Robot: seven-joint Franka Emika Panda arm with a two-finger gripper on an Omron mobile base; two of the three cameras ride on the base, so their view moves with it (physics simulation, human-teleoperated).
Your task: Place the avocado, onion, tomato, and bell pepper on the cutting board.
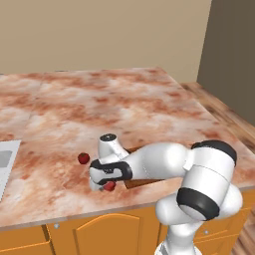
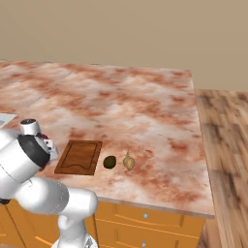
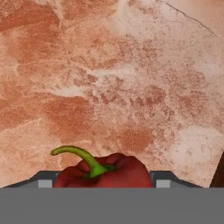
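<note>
- The cutting board (image 2: 79,157) lies bare near the front edge of the counter (image 2: 135,111); nothing rests on it in the right base view, so I judge that none of the four items has been delivered yet.
- The avocado (image 2: 110,162) sits on the counter just beside the board's right edge, apart from it.
- The onion (image 2: 129,162) sits just beyond the avocado, on the side away from the board, its wispy stalk pointing up.
- The bell pepper (image 3: 104,173) is the piece in hand: in the hand view its red body and curved green stem sit right between my finger tips, low at the frame's bottom.
- A small red item, which I take for the tomato (image 1: 83,158), lies on the counter off the board's left side, near my wrist.
- My gripper (image 1: 105,185) is low over the counter, left of the board, with a red patch showing under the hand. The fingers flank the pepper closely, but whether they are pressing on it or merely straddling it I cannot tell.
- My arm is folded low and forward: the elbow rises near the counter's front edge, the forearm reaches leftward across the board's near corner, and the hand points down at the marbled surface.
- Left to do, as I judge it: carry the pepper onto the board, then bring over the tomato, avocado and onion.
</note>
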